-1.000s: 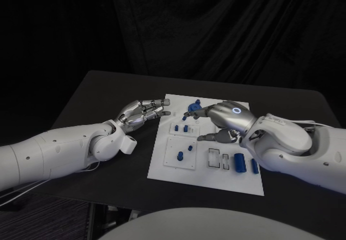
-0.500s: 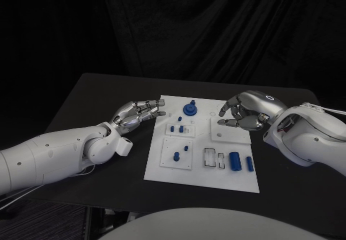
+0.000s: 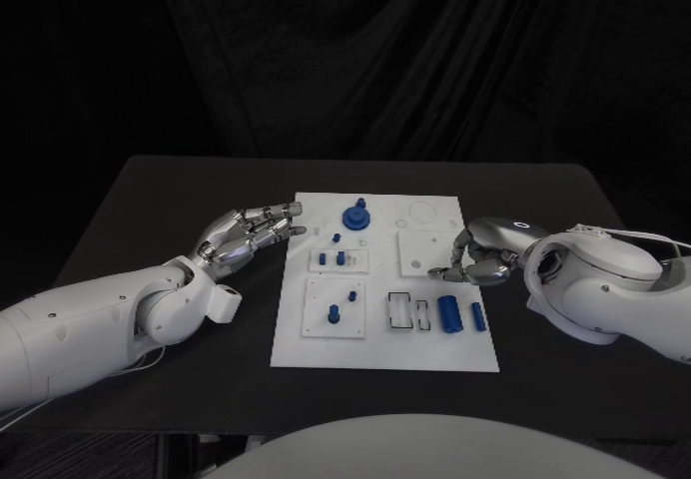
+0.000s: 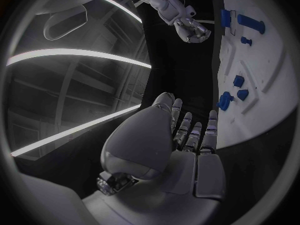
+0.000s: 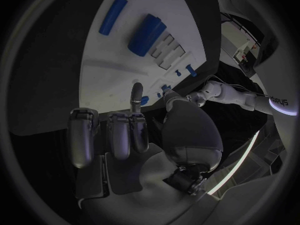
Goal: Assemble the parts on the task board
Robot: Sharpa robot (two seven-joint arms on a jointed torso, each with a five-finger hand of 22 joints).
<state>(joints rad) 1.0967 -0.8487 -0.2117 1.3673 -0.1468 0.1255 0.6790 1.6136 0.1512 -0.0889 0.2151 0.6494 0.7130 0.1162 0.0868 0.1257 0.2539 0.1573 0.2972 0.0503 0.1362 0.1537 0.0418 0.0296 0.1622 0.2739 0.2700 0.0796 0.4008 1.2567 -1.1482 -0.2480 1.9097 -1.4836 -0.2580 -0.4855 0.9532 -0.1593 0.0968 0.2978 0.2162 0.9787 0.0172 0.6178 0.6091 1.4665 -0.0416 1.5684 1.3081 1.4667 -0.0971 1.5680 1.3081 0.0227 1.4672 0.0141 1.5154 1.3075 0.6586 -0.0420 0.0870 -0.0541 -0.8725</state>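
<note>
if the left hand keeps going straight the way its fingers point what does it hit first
Probably the task board: the left hand points at its near edge, toward the small blue pegs. Its height above the table is unclear.

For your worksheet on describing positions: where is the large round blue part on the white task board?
In the head view the large round blue part stands near the far edge of the white task board, beyond the two small blue pegs, nearer the left hand.

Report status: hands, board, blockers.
Left hand open, beside task board. Right hand empty, fingers curled, at board's right edge. Blue parts on board. Nothing in the way.
</note>
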